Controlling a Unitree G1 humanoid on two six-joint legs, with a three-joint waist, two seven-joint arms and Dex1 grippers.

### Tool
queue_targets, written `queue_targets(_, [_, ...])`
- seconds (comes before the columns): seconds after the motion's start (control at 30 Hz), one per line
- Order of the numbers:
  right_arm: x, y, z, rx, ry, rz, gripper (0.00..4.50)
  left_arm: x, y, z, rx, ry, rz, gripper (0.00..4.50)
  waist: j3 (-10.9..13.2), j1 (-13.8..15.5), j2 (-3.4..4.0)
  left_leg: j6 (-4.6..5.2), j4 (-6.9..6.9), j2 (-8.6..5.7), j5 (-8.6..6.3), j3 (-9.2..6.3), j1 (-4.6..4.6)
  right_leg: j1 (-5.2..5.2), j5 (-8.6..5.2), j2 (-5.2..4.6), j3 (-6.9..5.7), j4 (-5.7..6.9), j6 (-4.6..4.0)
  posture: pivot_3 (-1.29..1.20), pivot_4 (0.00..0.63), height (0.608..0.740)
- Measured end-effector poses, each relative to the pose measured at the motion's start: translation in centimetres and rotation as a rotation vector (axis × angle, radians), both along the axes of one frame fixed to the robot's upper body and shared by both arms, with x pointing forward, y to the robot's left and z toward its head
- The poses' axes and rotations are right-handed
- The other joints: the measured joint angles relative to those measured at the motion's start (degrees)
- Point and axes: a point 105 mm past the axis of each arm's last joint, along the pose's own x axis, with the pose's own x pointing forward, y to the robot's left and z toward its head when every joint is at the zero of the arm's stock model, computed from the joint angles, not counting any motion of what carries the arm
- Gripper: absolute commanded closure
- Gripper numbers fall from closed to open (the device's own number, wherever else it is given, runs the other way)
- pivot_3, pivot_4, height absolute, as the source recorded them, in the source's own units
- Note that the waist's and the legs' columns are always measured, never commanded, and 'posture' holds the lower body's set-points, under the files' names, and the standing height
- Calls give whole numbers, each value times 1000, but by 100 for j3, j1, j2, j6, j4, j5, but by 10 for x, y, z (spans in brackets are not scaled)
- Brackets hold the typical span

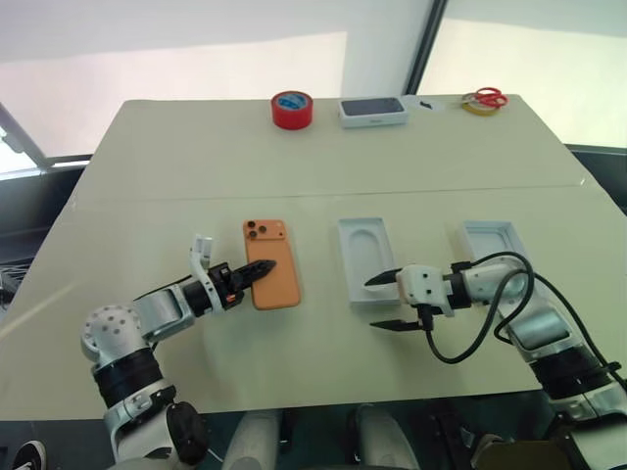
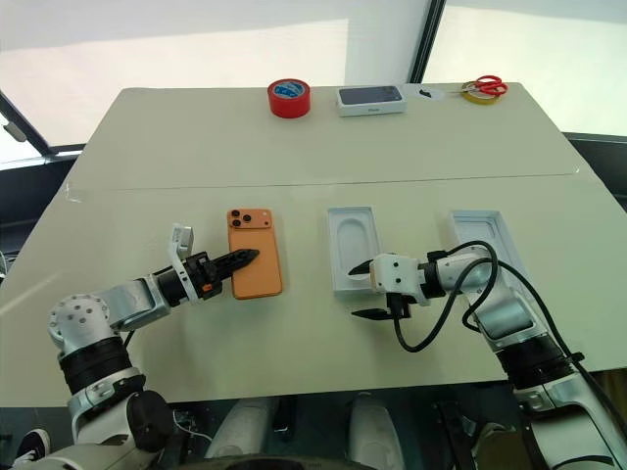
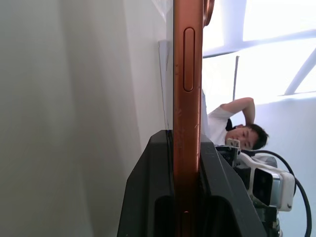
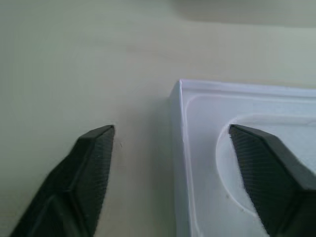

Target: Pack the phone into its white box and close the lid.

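On the broad pale table (image 1: 323, 157), seen from the head camera, the largest task pieces lie in a row across the middle. At about 3 o'clock from centre sits a shallow white tray (image 1: 493, 240), partly behind the right arm. Near the centre lies a white moulded piece with a rounded recess (image 1: 365, 257); whether it is the white box or an insert cannot be told. At 9 o'clock from that piece lies the phone (image 1: 268, 262), orange, back up, its lens cluster toward the table's far edge.

The left gripper (image 1: 257, 271) is clamped on the phone's left long edge; the wrist view shows the orange edge (image 3: 186, 123) pinched between both fingers. The right gripper (image 1: 391, 301) stands wide apart and holds nothing, one finger over the recessed piece's near corner (image 4: 207, 148), the other over bare table.

At 12 o'clock, along the far edge, stand a red tape roll (image 1: 292, 109), a white box with a dark top (image 1: 373, 112) and red-handled scissors (image 1: 483, 99).
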Motion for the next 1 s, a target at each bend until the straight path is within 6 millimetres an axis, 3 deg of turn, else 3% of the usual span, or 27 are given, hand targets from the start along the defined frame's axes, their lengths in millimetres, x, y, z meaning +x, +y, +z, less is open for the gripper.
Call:
queue_targets(0.23, [-1, -1, -1, 14, 22, -3, 1292, 2, 4, 1, 23, -10, 12, 4500, 1, 4, -1, 0, 0, 0, 0, -1, -1, 1, 1, 0, -1, 0, 1, 0, 150, 738])
queue_targets(0.33, [0, -1, -1, 17, 25, -11, 2672, 2, 4, 1, 21, -13, 16, 4500, 1, 3, -1, 0, 2, 0, 0, 0, 0, 2, 1, 0, 0, 0, 1, 0, 150, 738])
queue_targets(1.0, [4, -1, -4, 24, 28, -47, 2672, -1, 0, -3, 15, -8, -4, 4500, 1, 6, -1, 0, 8, 0, 0, 0, 4, 7, 1, 0, -2, 4, 2, 0, 150, 738])
